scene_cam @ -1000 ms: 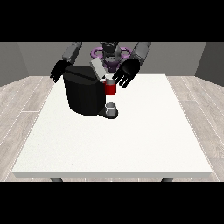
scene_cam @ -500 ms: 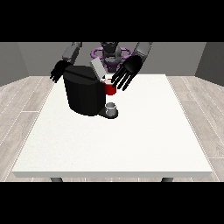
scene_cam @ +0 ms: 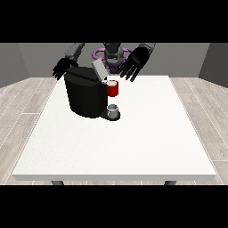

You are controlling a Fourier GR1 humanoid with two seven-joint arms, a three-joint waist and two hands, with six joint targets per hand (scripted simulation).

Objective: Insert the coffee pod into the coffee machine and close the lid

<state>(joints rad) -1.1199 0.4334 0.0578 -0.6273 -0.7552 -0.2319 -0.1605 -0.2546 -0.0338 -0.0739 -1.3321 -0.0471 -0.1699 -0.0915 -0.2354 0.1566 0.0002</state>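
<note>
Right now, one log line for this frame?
pod: in machine | lid: up | view-right hand: open, above pod | view-left hand: behind machine

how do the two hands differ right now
The hand at the view's right has its fingers spread and straight, pointing down toward the red pod holder; the hand at the view's left hangs behind the black coffee machine, partly hidden. The right-side hand looks larger and sits higher. Both are black and hold nothing.
</note>
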